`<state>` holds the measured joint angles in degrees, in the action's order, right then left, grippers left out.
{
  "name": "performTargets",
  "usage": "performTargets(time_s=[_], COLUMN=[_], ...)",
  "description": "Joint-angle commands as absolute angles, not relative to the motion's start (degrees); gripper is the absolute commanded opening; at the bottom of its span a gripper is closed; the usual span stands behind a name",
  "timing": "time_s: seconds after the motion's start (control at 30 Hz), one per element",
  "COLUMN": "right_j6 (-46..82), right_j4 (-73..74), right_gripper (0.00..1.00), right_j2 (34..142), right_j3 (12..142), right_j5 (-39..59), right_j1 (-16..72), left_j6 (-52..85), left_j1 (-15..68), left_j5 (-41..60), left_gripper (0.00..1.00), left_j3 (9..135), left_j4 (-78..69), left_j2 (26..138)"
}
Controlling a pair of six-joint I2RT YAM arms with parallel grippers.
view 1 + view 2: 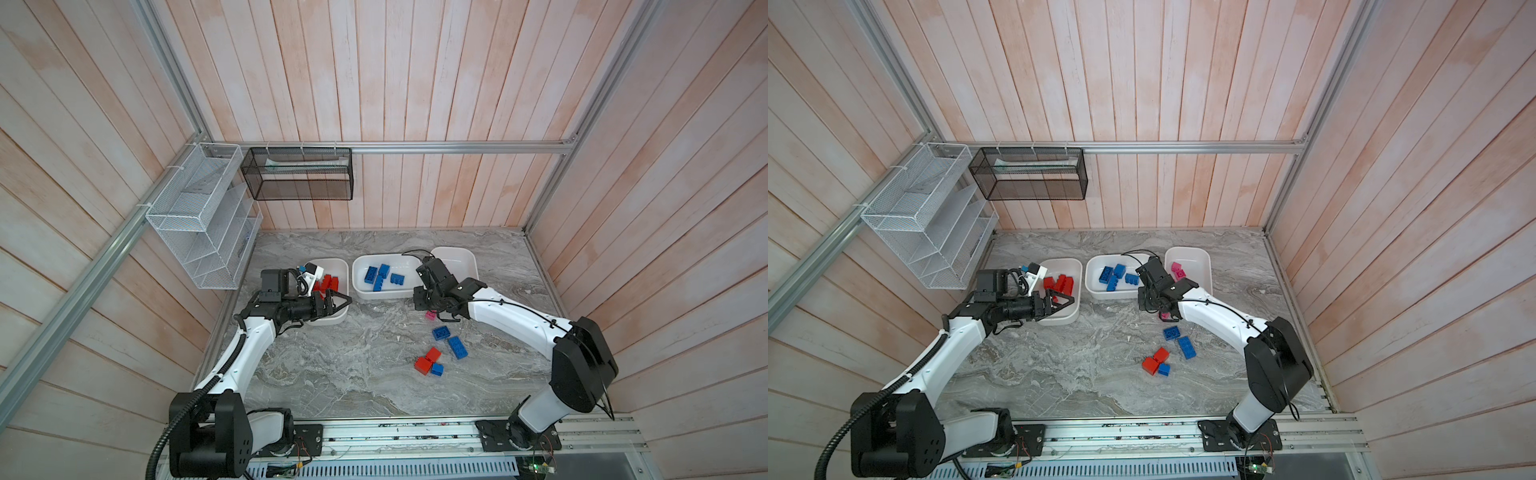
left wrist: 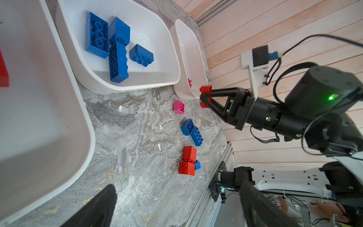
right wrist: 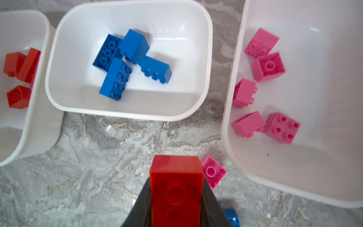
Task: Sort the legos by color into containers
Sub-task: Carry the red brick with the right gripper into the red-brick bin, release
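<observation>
Right up against the right wrist cam: red brick (image 3: 175,188), oblong, hollow underside turned to the lens. Pinched by the right gripper (image 2: 204,97), one black finger (image 3: 212,212) flat on each long side, far end poking out past the fingertips toward the tubs. Hanging over the bare marble table (image 1: 332,374) in front of the gap between the middle tub (image 3: 127,116) and the pink tub (image 3: 227,137), inside neither. Plainly lifted clear of the marble, not brushing it.

Just beside it on the pink-tub side, lying loose: pink brick (image 3: 213,172), underside up, outside the fingers and apparently not touched by them.

Closer to the robot's base, also loose on the table: blue square brick (image 1: 440,333) right next to blue oblong brick (image 1: 457,347), then loose red bricks (image 1: 423,365) snug together with a small blue brick (image 1: 437,369) tucked against them.

Already sorted: four blue bricks (image 3: 121,78) piled in the middle tub, five pink bricks (image 3: 281,127) scattered in the pink tub, a few sorted red bricks (image 3: 29,64) in the red tub (image 3: 45,125).

Over on the left, left gripper (image 1: 341,305) with fingers spread wide, holding nothing, hovering above the near end of the red tub, well apart from the pinched brick.
</observation>
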<state>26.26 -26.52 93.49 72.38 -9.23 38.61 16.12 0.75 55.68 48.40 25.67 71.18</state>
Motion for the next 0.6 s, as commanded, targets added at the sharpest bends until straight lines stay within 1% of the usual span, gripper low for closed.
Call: performTargets(time_s=[0.0,0.17,0.23,0.47,0.57], right_j6=[20.23,16.64,16.62,22.17,23.33], right_j4=[-25.44,-23.92,-22.71,-15.34,-15.12], right_gripper=[0.19,0.19,0.19,0.20,0.21], right_j2=[97.01,103.44,106.04,116.63,122.77], right_j3=[77.30,85.17,88.06,99.70,107.13], right_j5=[-6.65,4.74,7.38,19.22,21.56], right_j1=[37.42,38.11,39.77,44.05,46.22], left_j6=[16.25,16.80,17.26,20.21,21.08], left_j1=[0.72,0.52,0.18,-1.66,-2.14], left_j5=[56.33,51.28,49.77,46.04,45.64], left_gripper=[1.00,1.00,1.00,1.00,1.00], left_j3=[48.74,49.31,49.61,48.06,47.53], left_j4=[25.22,26.69,27.34,30.86,31.93], left_j2=[69.66,67.59,66.49,61.06,59.48])
